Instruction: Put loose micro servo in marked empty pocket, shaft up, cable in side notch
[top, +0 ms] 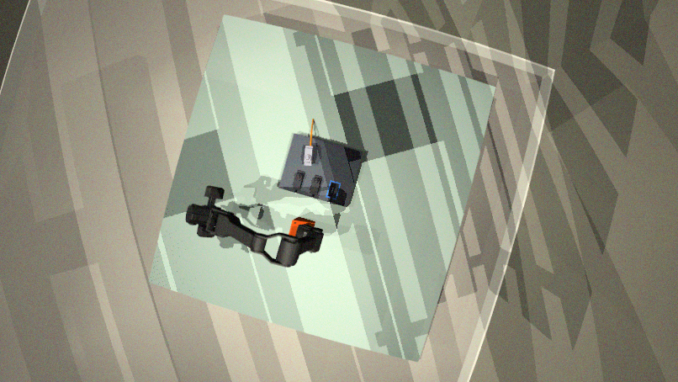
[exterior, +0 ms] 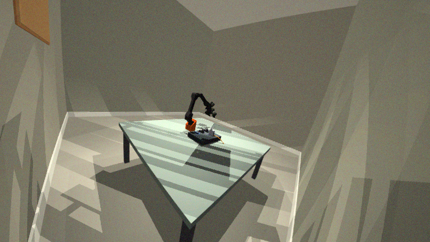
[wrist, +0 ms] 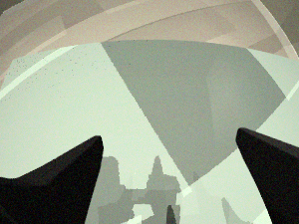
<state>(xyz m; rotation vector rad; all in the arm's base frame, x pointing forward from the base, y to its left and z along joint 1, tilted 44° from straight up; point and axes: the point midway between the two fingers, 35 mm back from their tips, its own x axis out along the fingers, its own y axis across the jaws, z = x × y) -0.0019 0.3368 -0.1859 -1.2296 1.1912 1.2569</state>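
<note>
The black parallel-jaw gripper (top: 207, 209) was recorded fully open and holding nothing, its two dark fingers framing pale green table surface (wrist: 60, 108) and grey shadows in the wrist view, with the arm stretched to the left of its orange base (top: 299, 225) and well apart from the work. The loose pale grey micro servo (top: 309, 154) with its orange cable (top: 312, 129) was seen on the far part of the dark grey rectangular deck (top: 341, 161), not yet picked up. The blue-outlined empty pocket (top: 334, 189) at the deck's near right corner was unfilled beside two seated dark servos (top: 307, 180); the wide opening was judged to be preparation for an approach.
</note>
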